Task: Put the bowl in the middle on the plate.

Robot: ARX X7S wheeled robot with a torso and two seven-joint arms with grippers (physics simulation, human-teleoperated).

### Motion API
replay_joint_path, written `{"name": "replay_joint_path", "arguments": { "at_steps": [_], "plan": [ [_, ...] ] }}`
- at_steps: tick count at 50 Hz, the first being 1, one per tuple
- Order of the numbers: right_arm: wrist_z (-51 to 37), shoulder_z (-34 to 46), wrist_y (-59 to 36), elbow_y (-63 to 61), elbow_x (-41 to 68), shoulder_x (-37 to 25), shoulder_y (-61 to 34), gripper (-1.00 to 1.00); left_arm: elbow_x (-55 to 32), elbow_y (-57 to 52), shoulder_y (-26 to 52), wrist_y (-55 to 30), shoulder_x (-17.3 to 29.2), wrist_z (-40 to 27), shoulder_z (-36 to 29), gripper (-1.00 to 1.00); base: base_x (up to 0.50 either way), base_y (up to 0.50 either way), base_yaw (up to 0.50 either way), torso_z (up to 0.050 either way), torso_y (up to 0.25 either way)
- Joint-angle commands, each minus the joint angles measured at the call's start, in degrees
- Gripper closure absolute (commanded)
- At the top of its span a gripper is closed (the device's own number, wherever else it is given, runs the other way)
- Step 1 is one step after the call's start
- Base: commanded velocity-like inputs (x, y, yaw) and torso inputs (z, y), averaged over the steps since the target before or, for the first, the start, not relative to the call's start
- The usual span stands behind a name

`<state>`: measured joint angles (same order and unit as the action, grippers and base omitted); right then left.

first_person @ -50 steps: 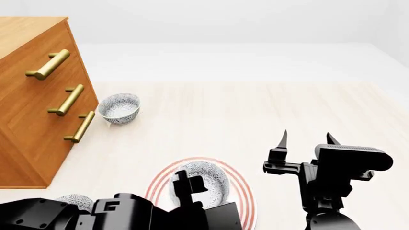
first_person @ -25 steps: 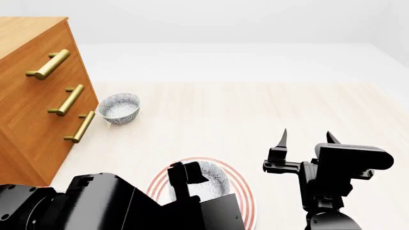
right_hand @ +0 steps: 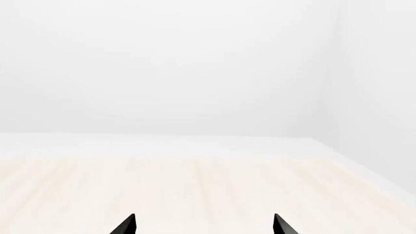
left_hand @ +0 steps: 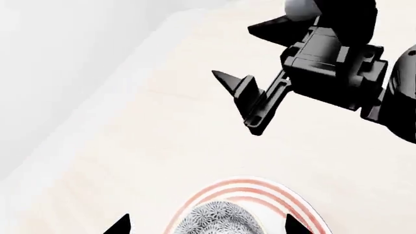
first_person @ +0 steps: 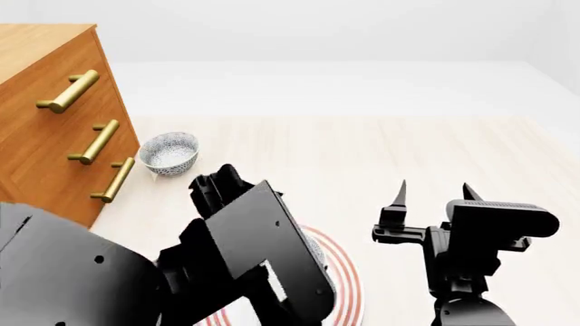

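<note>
The bowl [left_hand: 217, 222], white with a dense grey-blue floral speckle, sits on the plate [left_hand: 273, 197], a flat white disc with thin red rings. My left gripper [left_hand: 206, 226] is open above it, its two dark fingertips [left_hand: 120, 225] wide apart on either side of the bowl, touching nothing. In the head view my raised left arm covers the bowl, and only the plate's right rim [first_person: 343, 272] shows. My right gripper [first_person: 432, 193] is open and empty over bare floor to the right of the plate; the left wrist view also shows this right gripper [left_hand: 250, 92].
A second speckled bowl [first_person: 170, 153] stands beside a wooden drawer cabinet [first_person: 45, 156] with brass handles at the left. Pale wooden floor [first_person: 363, 149] stretches ahead and to the right, and a white wall lies beyond it.
My left arm has risen from the plate toward the head camera and now fills the lower left of that view. The bowl stays on the plate. The right arm has not moved.
</note>
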<state>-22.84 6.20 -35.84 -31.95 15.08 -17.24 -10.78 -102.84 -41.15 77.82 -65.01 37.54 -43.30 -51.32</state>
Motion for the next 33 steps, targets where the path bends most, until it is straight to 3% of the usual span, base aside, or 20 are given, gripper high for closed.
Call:
{"name": "replay_joint_path", "arguments": {
  "at_steps": [1,8,19,22,26,33],
  "plan": [
    [-0.34,0.54,-0.52,-0.21,-0.01,-0.19,-0.52,-1.00,-5.68,-1.16,-1.93,14.34,9.33,-5.32,12.94,-1.00,0.00,0.00,0.00,0.000,0.000],
    [-0.54,1.00,-1.19,-0.71,-0.04,-0.41,-1.08,-1.00,2.20,-4.20,-9.01,21.27,11.69,-10.98,17.02,-1.00,0.00,0.00,0.00,0.000,0.000],
    [-1.40,1.10,-7.55,-6.06,1.04,-1.43,-5.29,-1.00,4.19,-4.81,-13.98,25.50,13.18,-10.29,19.39,-1.00,0.00,0.00,0.00,0.000,0.000],
    [-1.49,1.01,-12.22,-10.35,2.36,-2.15,-8.27,-1.00,4.22,-4.65,-13.94,25.79,13.02,-10.45,19.55,-1.00,0.00,0.00,0.00,0.000,0.000],
    [-1.98,-1.13,-26.22,-18.37,6.58,-2.83,-19.76,-1.00,6.41,-4.54,-14.37,26.76,12.16,-11.86,19.97,-1.00,0.00,0.00,0.00,0.000,0.000],
    [-3.08,-0.86,-40.50,-24.09,9.87,-2.15,-33.49,-1.00,9.05,-3.06,-14.04,26.20,10.59,-11.90,19.13,-1.00,0.00,0.00,0.00,0.000,0.000]
  ]
}}
